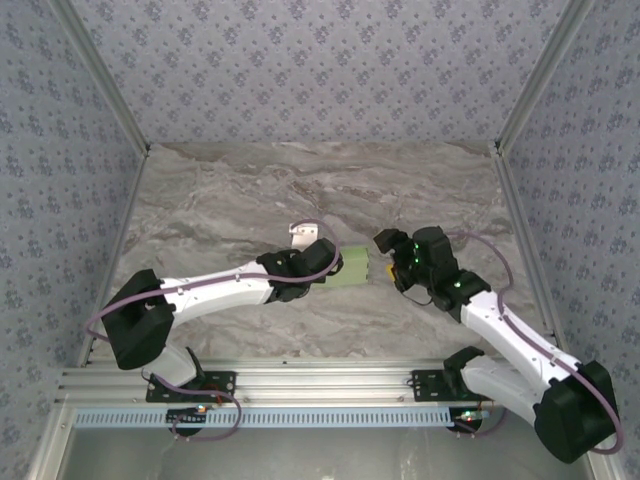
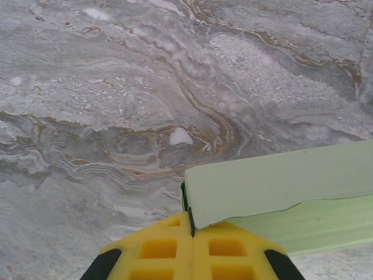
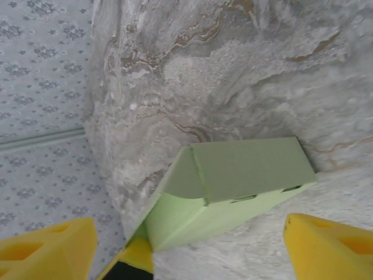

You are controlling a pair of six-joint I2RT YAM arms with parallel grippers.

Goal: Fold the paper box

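your left claw [image 2: 191, 226] is clamped on one end of the paper box [image 1: 355, 268], which lies near the middle of the worktop [image 1: 250, 190]. your right claw [image 3: 187, 233] gapes wide, just beside its other end.

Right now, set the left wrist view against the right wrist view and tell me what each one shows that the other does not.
Left wrist view adds: the left gripper shut on an edge of the paper box, seen close, and a white fleck on the table. Right wrist view adds: the right gripper open before the box, the box's sloped end flap, and the patterned wall. Shared: the pale green box on the marble table.
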